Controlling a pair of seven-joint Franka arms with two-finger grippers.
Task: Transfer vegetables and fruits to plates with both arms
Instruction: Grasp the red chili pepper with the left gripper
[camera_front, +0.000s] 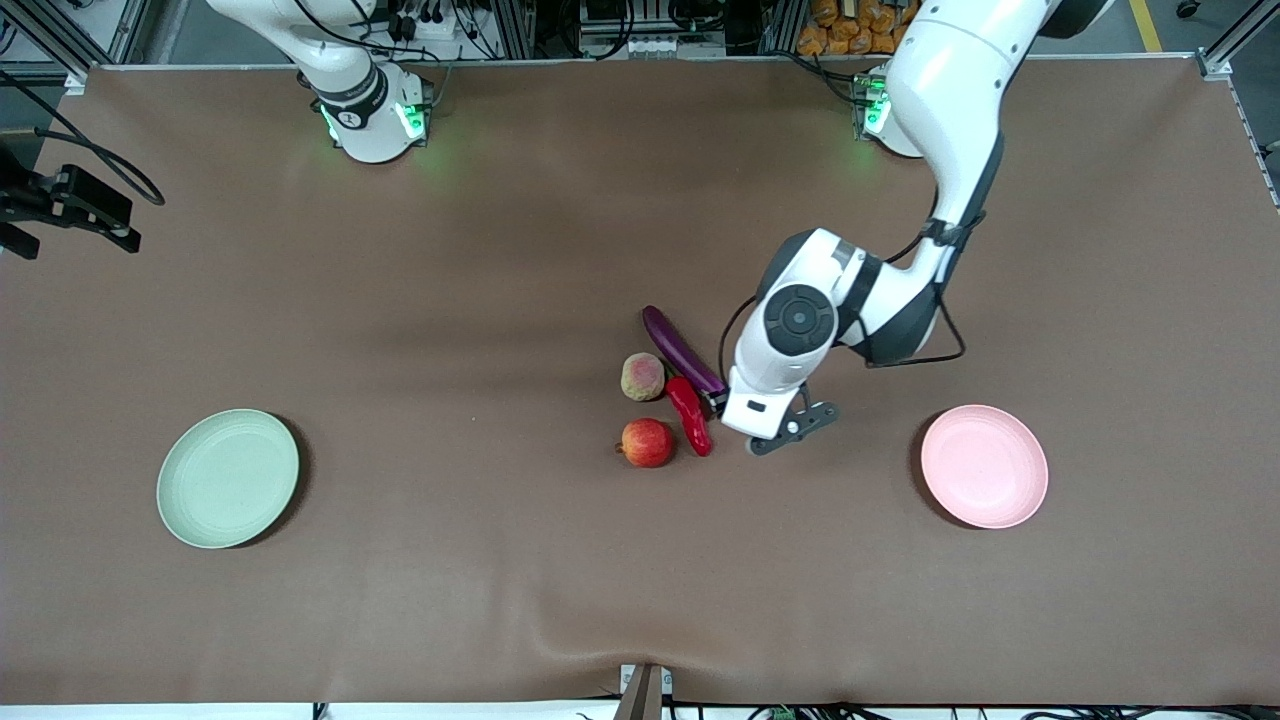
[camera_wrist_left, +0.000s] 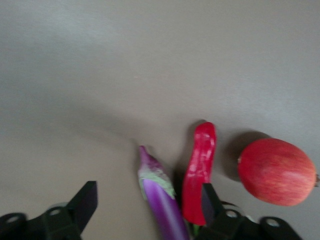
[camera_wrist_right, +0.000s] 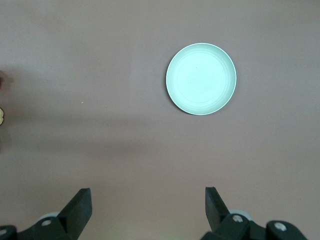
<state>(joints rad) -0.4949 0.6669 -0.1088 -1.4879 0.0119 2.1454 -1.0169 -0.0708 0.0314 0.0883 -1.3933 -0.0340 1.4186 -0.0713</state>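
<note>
The purple eggplant (camera_front: 682, 350), peach (camera_front: 642, 376), red chili (camera_front: 690, 413) and apple (camera_front: 647, 442) lie close together mid-table. My left gripper (camera_front: 719, 401) is low at the eggplant's end that lies beside the chili. In the left wrist view the gripper (camera_wrist_left: 147, 200) is open, the eggplant (camera_wrist_left: 162, 200) lies between its fingers, one finger (camera_wrist_left: 211, 199) overlaps the chili (camera_wrist_left: 199, 165), and the apple (camera_wrist_left: 276, 171) lies outside them. The pink plate (camera_front: 984, 465) and green plate (camera_front: 228, 478) are empty. My right gripper (camera_wrist_right: 147, 205) is open and empty, high over the table, with the green plate (camera_wrist_right: 201, 78) below it.
A brown cloth (camera_front: 500, 600) covers the table, with a ripple near its front edge. My black right gripper (camera_front: 70, 205) overhangs the right arm's end of the table. The two green-lit arm bases (camera_front: 375, 120) stand along the edge farthest from the front camera.
</note>
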